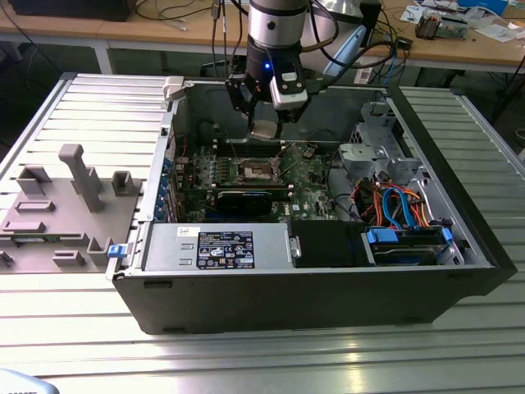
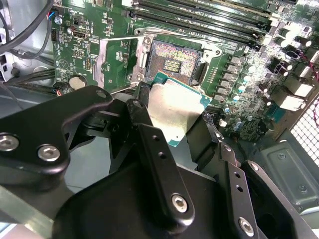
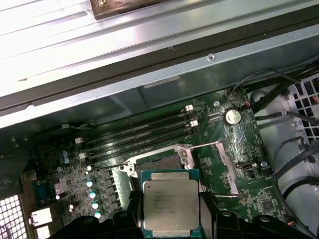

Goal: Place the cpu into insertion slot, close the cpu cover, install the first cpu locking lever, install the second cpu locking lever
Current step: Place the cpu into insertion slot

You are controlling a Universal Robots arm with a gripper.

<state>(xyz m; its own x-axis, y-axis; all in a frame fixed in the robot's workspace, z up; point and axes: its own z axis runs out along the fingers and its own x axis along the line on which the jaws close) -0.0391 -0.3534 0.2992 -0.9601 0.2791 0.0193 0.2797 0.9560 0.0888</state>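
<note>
Gripper (image 1: 264, 125) holds the cpu (image 1: 264, 131) over a computer case (image 1: 287, 300) on ribbed table (image 1: 246, 361).

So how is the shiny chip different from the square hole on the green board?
The cpu has a pale silver top; the insertion slot is a dark recess. The cpu hangs above the board in the gripper; the insertion slot sits on the board, empty. Both are square.

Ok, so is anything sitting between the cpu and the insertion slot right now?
Nothing visible does. The gripper holds the cpu in the air over the board. The insertion slot has its recess bare, and the cpu cover is swung open to one side of it.
</note>
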